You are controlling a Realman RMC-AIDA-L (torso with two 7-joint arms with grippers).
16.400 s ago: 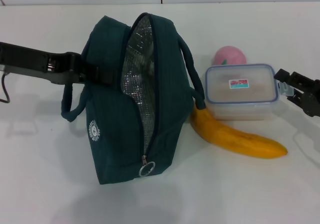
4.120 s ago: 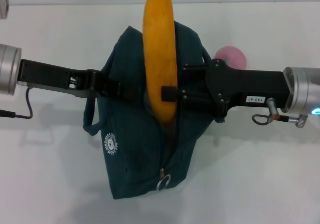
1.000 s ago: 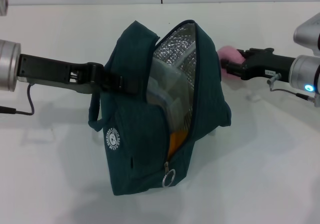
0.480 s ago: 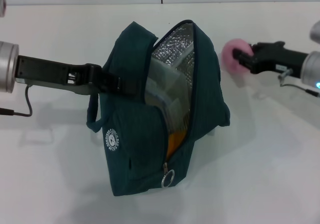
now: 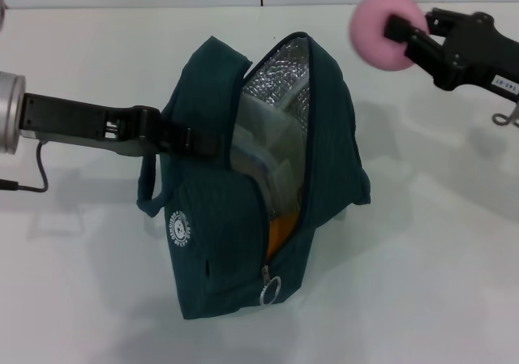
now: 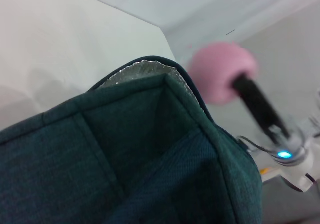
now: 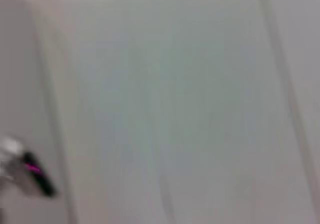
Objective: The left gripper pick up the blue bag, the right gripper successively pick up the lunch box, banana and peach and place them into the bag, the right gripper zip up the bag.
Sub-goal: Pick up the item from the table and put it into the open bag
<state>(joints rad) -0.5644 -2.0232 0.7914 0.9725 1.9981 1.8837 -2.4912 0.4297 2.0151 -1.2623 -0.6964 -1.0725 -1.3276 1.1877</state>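
Landmark for all positions: the dark teal quilted fabric bag [image 5: 243, 218] with silver foil lining, standing upright on the white tabletop [image 5: 422, 283].

Nearest the camera, at the bag's front lower corner, the metal ring zip pull [image 5: 270, 290] hangs at the bottom of the track; the zip is fully undone. Just above it, inside the opening, an orange-yellow strip shows, judged to be the curved yellow banana [image 5: 280, 231]. Above that, also inside the bag, sits the clear rectangular plastic lunch box [image 5: 263, 149], tilted on edge against the foil lining.

On the bag's left side, the black two-fingered left tool [image 5: 190, 141] is clamped on the bag's fabric near its strap, holding the mouth open; its arm runs out to the left.

Beyond and to the right of the bag, above its top edge, the black labelled right tool [image 5: 399, 33] is closed on the round pink peach [image 5: 388, 19], which is off the tabletop and well clear of the bag mouth. The left wrist view shows the same; the right wrist view is probably only blank background.

Stage, as judged: two items packed, peach in transit.

Risks: the opening is narrow and largely filled by the lunch box, so the peach may catch the rim or bounce out. A push against the bag's right wall could strain the left tool's hold.
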